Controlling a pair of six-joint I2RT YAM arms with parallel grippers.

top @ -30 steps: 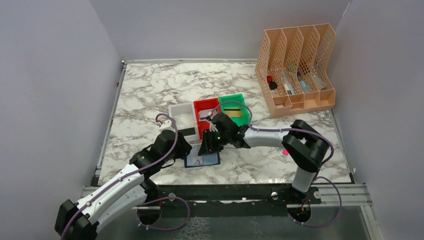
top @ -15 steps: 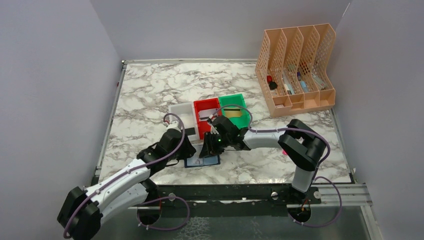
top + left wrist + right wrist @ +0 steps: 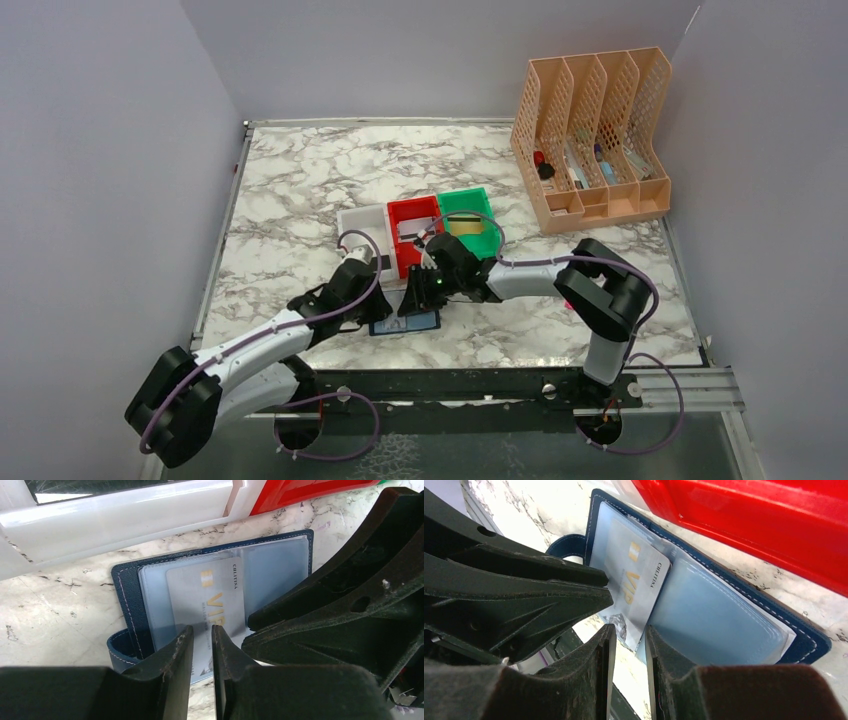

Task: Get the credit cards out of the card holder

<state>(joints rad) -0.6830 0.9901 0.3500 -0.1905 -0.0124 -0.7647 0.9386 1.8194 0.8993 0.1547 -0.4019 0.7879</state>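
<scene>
**Item 1: card holder** (image 3: 127, 595). Navy folding wallet lying open and flat on the marble table (image 3: 300, 180), just in front of the red bin (image 3: 749, 510) on its near side. Its clear pale-blue sleeves (image 3: 719, 615) face up.

**Item 2: silver card** (image 3: 205, 595). 1 of the credit cards. It is still in a sleeve and lies within the holder's edge.
- Writing: "VIP" in large gold letters.
- A gold mark sits above the "VIP".
- Small print along 1 edge looks like "CRUITINA", but this is not certain.

**Item 3: left gripper** (image 3: 198, 642). At the card's near edge. The fingers stand nearly together, with a corner of the card in the slim gap. Whether they pinch it cannot be told.

**Item 4: right gripper** (image 3: 629, 645). Same side of the holder, also with a narrow gap. The card and sleeve edges lie between the fingers. Whether it has a hold cannot be told.

**Step in hand:** judged to be drawing the silver card out of its sleeve.

**Next move:** 1 gripper needs a firm pinch on the card alone, followed by a flat pull away from the red bin. The other gripper should keep the holder from sliding along.

**Other items:** the white bin (image 3: 125, 515) is left of the red bin and the green bin (image 3: 470, 200) is right of it.
</scene>
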